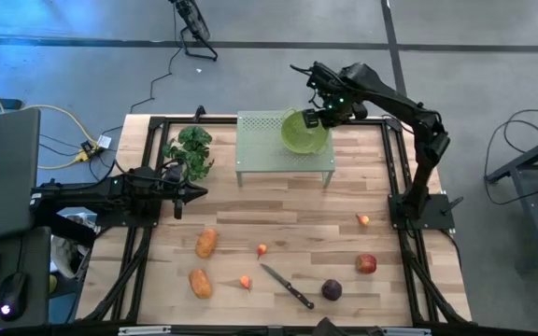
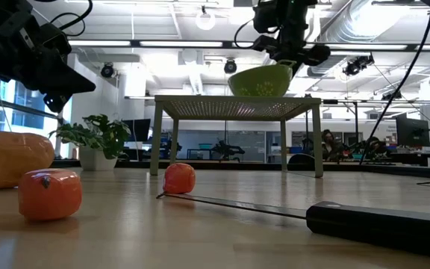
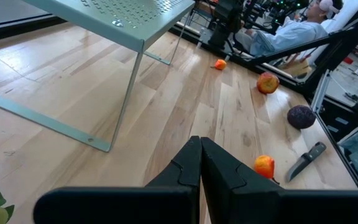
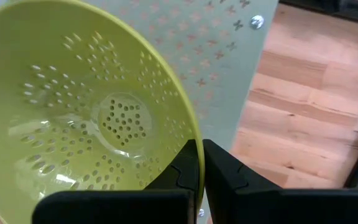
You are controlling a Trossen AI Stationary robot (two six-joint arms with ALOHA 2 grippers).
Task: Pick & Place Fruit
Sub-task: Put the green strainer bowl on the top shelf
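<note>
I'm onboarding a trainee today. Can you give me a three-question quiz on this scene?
1. True or false: the colander sits on the stand.
2. What lies between the apple and the knife? A) plum B) leafy bunch C) colander
3. Fill in: the right gripper pinches the colander's ____.

Key: 1 true; 2 A; 3 rim.

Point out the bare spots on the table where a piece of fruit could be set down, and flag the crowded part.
Free: the wood strip between the green rack and the fruit row, and the pocket between the apple and the small fruit above it. Crowded: the front edge, where both orange pieces, the knife and the purple fruit cluster. The colander fills the rack's right end.
</note>
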